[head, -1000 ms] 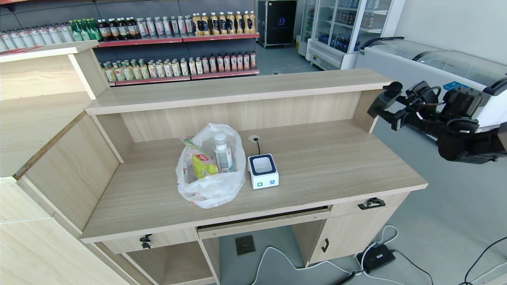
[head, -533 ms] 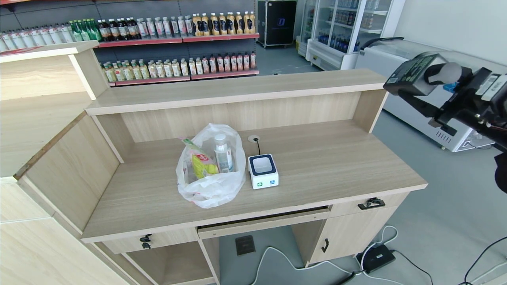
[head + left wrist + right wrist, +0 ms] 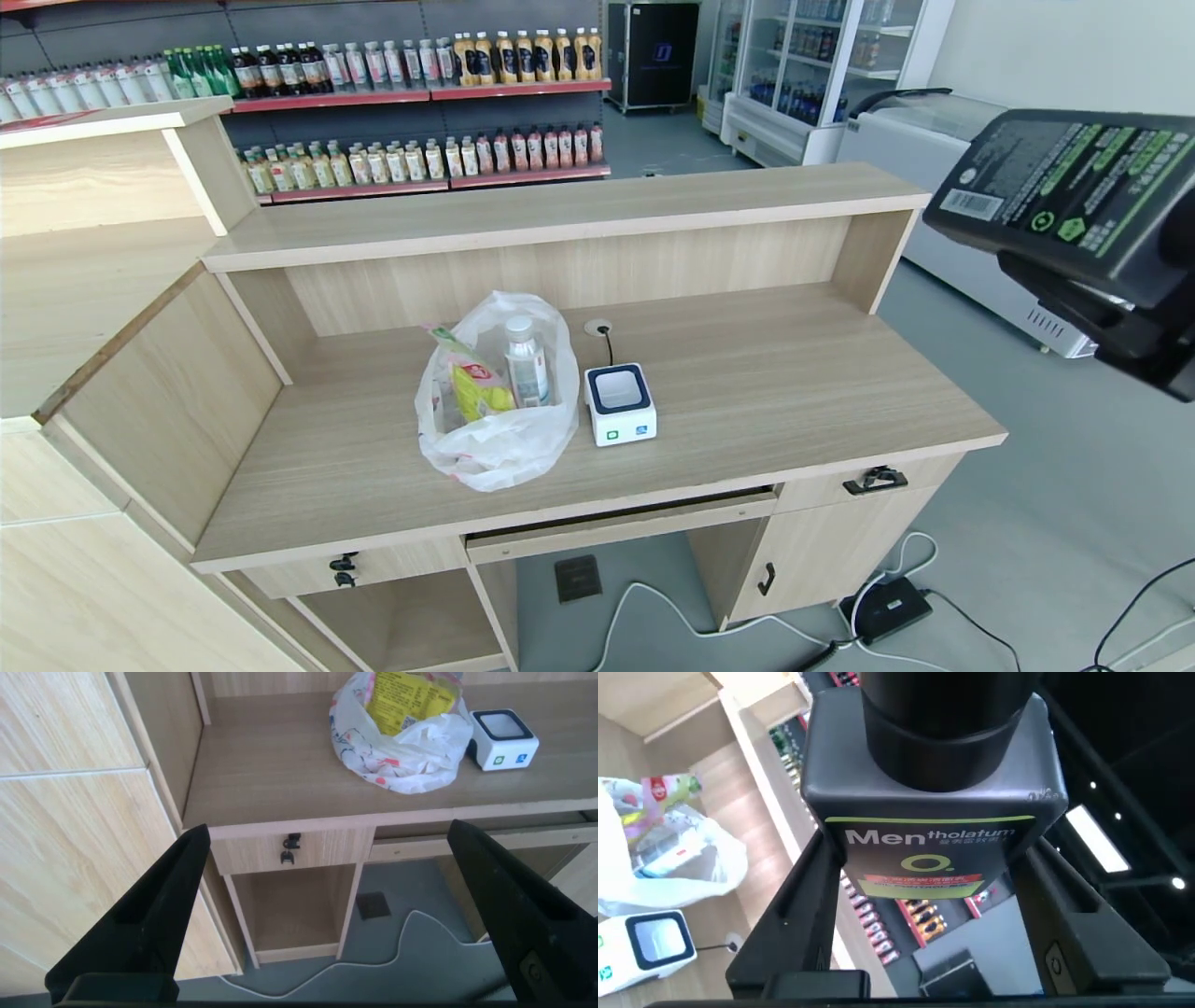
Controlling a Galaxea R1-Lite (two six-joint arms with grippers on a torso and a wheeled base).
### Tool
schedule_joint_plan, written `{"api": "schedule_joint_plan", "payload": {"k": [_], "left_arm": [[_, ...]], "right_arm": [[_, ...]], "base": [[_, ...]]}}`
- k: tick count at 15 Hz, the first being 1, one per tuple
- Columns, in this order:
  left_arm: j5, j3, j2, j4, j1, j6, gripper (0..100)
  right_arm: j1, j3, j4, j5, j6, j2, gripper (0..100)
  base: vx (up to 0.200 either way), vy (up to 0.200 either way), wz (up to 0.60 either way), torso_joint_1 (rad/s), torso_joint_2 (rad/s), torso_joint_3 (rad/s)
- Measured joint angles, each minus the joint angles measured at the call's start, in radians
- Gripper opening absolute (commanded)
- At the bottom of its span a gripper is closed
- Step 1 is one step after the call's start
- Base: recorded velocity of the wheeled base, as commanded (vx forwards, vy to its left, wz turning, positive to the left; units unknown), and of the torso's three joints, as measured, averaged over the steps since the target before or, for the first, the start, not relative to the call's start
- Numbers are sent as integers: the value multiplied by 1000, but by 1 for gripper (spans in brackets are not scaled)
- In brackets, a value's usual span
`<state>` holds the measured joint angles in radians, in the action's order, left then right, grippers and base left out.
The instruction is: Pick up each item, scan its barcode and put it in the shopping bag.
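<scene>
As my right gripper [image 3: 924, 924], clamped on the black bottle [image 3: 1064, 187], has swung nearer — barcode [image 3: 971, 203] showing — scanning comes next.

The item [image 3: 1074, 187] at 2 o'clock is black with green and white print and a white barcode patch. The table [image 3: 794, 373] is pale wood grain. The bag [image 3: 495, 448] is translucent white with reddish marks, the packet [image 3: 476, 387] yellow-green, the bottle [image 3: 526, 364] white-capped. The scanner [image 3: 620, 403] is white, topped dark blue.
</scene>
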<state>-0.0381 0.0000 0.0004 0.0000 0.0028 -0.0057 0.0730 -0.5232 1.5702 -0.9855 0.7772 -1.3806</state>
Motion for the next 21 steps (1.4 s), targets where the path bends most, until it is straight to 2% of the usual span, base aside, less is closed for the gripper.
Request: {"api": "schedule_joint_plan", "payload": {"k": [2, 6, 14, 21], "left_arm": [[0, 0, 0, 0, 0, 0, 100], [0, 0, 0, 0, 0, 0, 100], [0, 0, 0, 0, 0, 0, 100], [0, 0, 0, 0, 0, 0, 100]], "right_arm": [[76, 81, 0, 0, 58, 67, 0], [166, 115, 0, 6, 81, 137, 0], [238, 134, 0, 5, 107, 198, 0], [299, 121, -1, 11, 150, 106, 0]], "base": [[0, 0, 0, 0, 0, 0], [0, 0, 0, 0, 0, 0], [0, 0, 0, 0, 0, 0], [0, 0, 0, 0, 0, 0]]}}
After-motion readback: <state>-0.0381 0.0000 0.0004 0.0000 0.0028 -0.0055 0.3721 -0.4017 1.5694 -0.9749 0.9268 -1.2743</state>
